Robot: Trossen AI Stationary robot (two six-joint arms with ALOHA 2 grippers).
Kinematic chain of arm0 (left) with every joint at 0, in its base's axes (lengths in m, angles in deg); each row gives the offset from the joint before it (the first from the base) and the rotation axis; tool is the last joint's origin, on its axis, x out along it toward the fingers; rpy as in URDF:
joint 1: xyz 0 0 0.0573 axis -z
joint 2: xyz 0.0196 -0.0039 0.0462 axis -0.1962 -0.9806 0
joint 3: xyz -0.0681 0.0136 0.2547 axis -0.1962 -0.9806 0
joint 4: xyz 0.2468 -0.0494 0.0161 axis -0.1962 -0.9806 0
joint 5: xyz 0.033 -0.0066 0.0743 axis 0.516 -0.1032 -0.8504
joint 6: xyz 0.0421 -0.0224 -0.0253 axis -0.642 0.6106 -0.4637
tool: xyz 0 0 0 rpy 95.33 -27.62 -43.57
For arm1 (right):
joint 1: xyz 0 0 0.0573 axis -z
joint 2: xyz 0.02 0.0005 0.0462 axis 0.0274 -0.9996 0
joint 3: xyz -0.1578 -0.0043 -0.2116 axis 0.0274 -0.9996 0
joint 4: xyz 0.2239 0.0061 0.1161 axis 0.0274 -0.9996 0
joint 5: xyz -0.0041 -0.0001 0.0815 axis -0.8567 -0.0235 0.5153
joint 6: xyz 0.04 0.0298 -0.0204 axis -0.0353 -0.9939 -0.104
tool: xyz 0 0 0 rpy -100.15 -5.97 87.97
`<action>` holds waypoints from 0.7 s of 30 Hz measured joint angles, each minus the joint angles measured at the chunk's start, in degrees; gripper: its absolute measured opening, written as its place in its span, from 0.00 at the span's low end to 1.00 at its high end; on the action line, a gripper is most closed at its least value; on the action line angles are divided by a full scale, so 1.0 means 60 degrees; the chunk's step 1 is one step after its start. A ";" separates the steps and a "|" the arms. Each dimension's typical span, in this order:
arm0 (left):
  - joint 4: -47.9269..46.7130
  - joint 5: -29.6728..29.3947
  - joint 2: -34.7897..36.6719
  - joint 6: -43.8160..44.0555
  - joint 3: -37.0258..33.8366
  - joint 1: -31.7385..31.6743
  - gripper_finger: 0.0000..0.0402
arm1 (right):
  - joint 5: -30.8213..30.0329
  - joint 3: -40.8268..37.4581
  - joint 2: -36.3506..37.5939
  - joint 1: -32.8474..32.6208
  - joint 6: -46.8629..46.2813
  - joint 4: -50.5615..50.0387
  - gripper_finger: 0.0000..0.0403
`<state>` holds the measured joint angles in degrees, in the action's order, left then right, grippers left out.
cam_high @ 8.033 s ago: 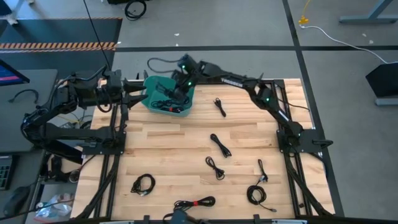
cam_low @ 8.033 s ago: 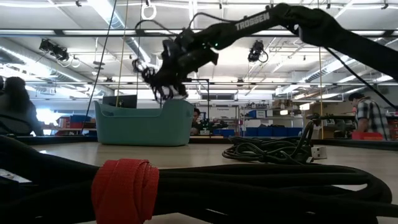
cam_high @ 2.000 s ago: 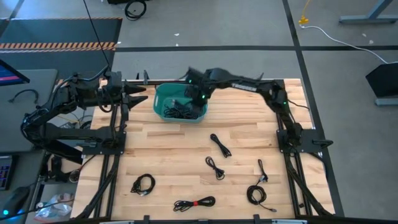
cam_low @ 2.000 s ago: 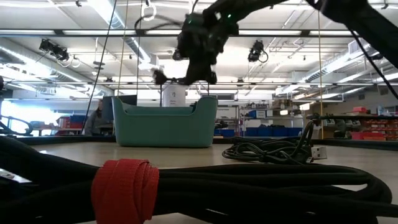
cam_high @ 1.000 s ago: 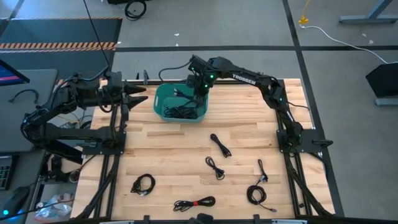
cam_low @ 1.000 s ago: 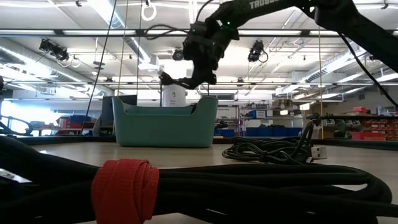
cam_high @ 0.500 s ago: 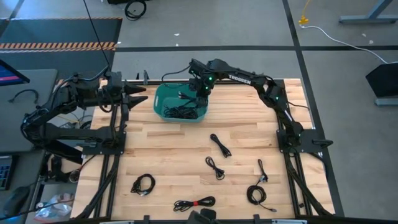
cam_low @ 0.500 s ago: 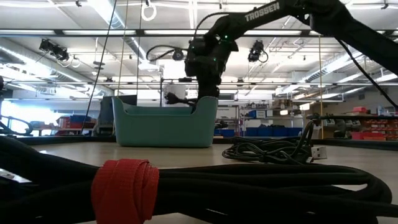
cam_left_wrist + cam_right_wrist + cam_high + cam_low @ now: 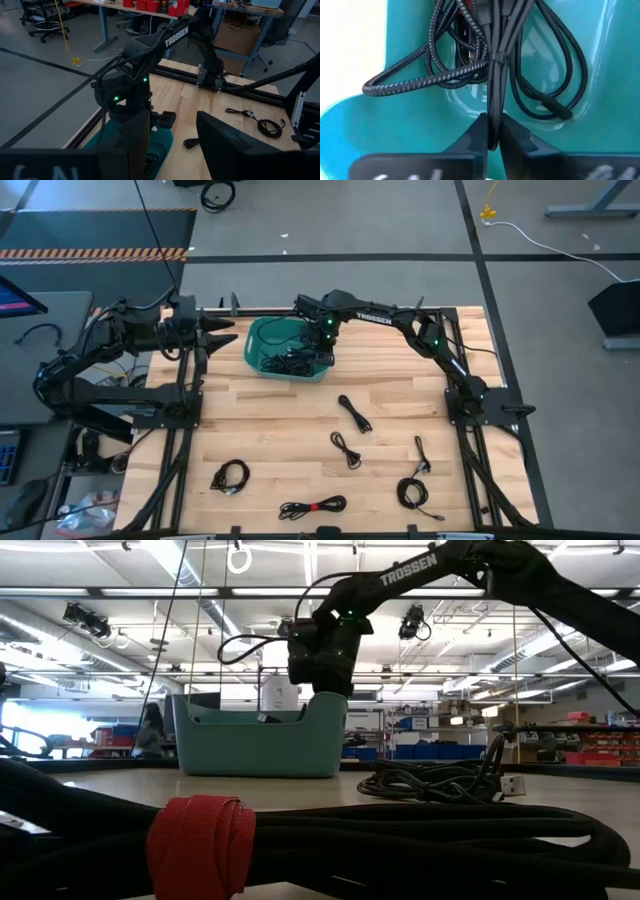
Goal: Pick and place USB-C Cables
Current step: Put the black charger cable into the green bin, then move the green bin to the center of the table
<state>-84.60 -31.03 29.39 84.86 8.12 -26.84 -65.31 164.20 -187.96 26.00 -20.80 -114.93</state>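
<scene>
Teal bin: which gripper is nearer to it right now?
Right. The right gripper is down inside the teal bin, fingers around a black cable. The left gripper waits beside the bin, above the table's left side.

Light wooden table point(image 9: 300, 420), plank top, dark frame rails along left and right edges.

Teal bin point(image 9: 258, 350) stands at far edge, near middle.

Five USB-C Cables lie on bare wood, apart from one another:
- straight bundle point(image 9: 353, 413) at centre
- small loose one point(image 9: 346, 448) just nearer
- round coil point(image 9: 411, 493) at near right
- round coil point(image 9: 230, 476) at near left
- long bundle with red tie point(image 9: 312, 506) at near edge
</scene>
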 joint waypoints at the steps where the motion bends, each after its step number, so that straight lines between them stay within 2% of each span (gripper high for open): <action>1: -0.0004 0.0000 0.0000 0.0000 0.0000 0.0000 0.43 | -0.0057 0.0007 0.0016 -0.0003 0.0003 -0.0013 0.15; 4: -0.0007 0.0000 0.0000 0.0000 0.0000 0.0000 0.43 | -0.0096 0.0116 0.0032 0.0000 0.0004 -0.0228 0.19; 10: -0.0007 0.0000 0.0000 0.0004 0.0000 0.0000 0.43 | -0.0084 0.0131 0.0125 -0.0014 -0.0128 -0.0191 0.20; 21: -0.0007 0.0000 0.0000 0.0004 0.0000 0.0000 0.43 | -0.0040 0.0142 0.0949 -0.0018 -0.0264 -0.0198 0.25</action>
<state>-84.64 -31.03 29.39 84.89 8.12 -26.84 -65.54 165.05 -182.26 25.89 -22.39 -116.11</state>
